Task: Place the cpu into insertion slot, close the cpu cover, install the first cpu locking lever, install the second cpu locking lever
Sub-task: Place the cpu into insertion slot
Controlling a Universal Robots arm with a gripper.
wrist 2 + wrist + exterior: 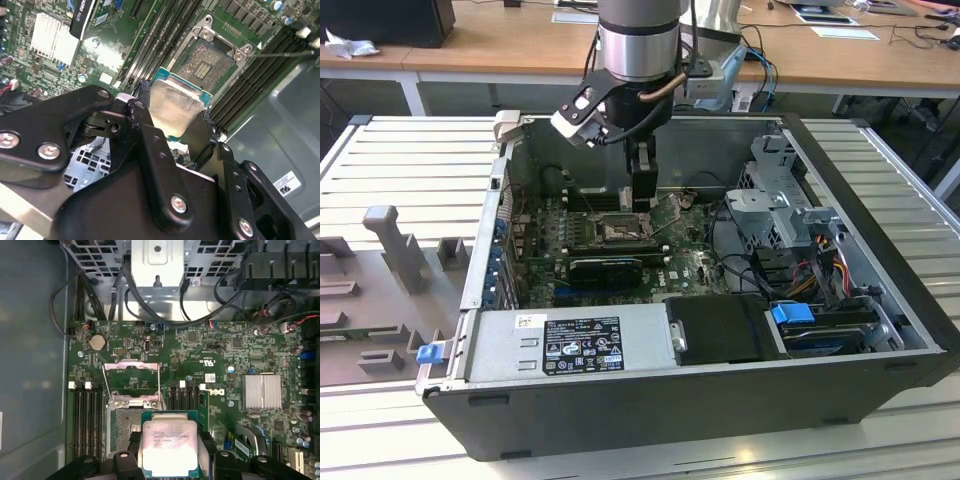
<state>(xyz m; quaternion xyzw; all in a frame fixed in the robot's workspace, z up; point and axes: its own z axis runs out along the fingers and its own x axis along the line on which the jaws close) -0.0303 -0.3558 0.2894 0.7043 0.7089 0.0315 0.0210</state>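
Observation:
My gripper (174, 107) is shut on the cpu (176, 106), a flat square chip with a silver-grey top, pinched at two opposite edges between black fingers (144, 97). In the first wrist view the cpu (170, 447) hangs just above the motherboard and overlaps one side of the insertion slot (125, 427), whose dark centre is bare. The cpu cover (131, 371) is swung open beyond the slot, towards the drive cage. In the exterior view the gripper (640, 200) is inside the open computer case, right above the insertion slot (618, 230).
Long black memory slots (87, 412) run on both sides of the socket. A black expansion card (605, 268), the power supply (570, 345) and a drive cage (780, 200) with loose cables crowd the case. A finned heatsink (263, 391) sits nearby.

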